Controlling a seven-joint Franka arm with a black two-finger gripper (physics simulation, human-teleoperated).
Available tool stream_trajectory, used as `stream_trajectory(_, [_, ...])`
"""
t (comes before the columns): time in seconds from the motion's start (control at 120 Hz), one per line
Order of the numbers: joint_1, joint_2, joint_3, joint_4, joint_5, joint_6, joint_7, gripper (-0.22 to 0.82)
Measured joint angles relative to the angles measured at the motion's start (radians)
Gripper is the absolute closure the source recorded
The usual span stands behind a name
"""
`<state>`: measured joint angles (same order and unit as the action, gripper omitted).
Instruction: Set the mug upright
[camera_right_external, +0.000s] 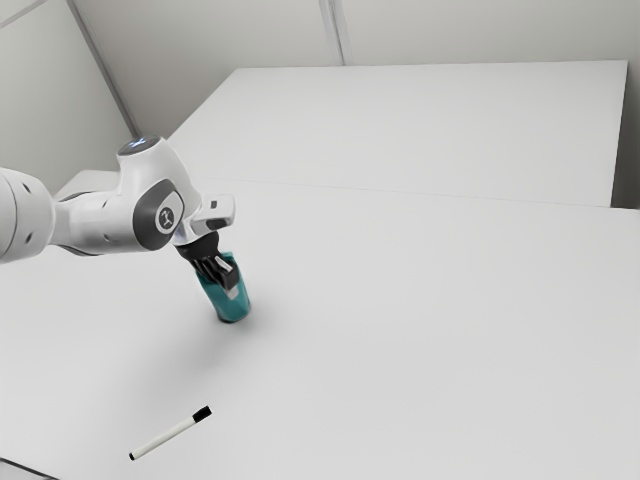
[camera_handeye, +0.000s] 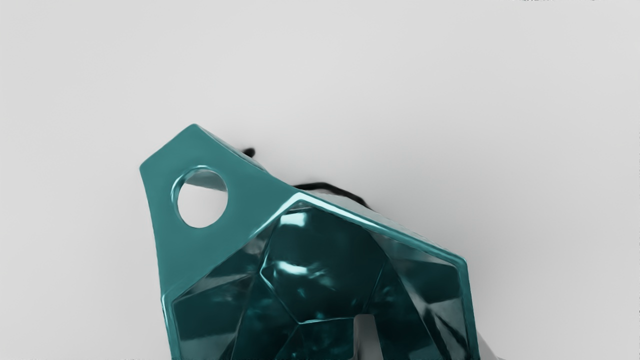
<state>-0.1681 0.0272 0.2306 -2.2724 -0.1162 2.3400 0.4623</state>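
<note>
mug (camera_right_external: 232, 305): in exterior view, upper part partly covered by gripper (camera_right_external: 229, 278); in wrist view, near part cut off by frame edge
grip on mug: contact hidden, can't tell
dark curved strip (camera_handeye: 345, 192): just past mug rim, partly behind it, can't ID
dark spot (camera_handeye: 249, 151): beside mug handle (camera_handeye: 230, 200), partly hidden, blurred
arm (camera_right_external: 95, 225): beyond mug toward exterior view's left, cut off by frame
dark-edged thing (camera_right_external: 22, 474): well apart from mug, mostly out of frame, can't ID

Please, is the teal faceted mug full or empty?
The teal faceted mug looks empty: the wrist view, through its mouth, shows bare inner facets and no liquid.
</note>
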Motion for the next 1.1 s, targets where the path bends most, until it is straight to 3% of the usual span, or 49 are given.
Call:
stream_trajectory(0.208, [0.001,-0.048,-0.004,-0.006,-0.009,-0.013,-0.019,0.45])
stream_trajectory(0.492, [0.007,-0.082,-0.013,0.001,-0.02,-0.033,-0.035,0.38])
stream_trajectory(0.792, [0.0,-0.033,-0.034,0.161,-0.015,-0.114,-0.044,0.12])
stream_trajectory(0.958, [-0.007,0.024,-0.036,0.323,0.005,-0.207,-0.05,0.06])
stream_trajectory(1.1, [-0.009,-0.019,-0.033,0.38,0.043,-0.31,-0.062,0.03])
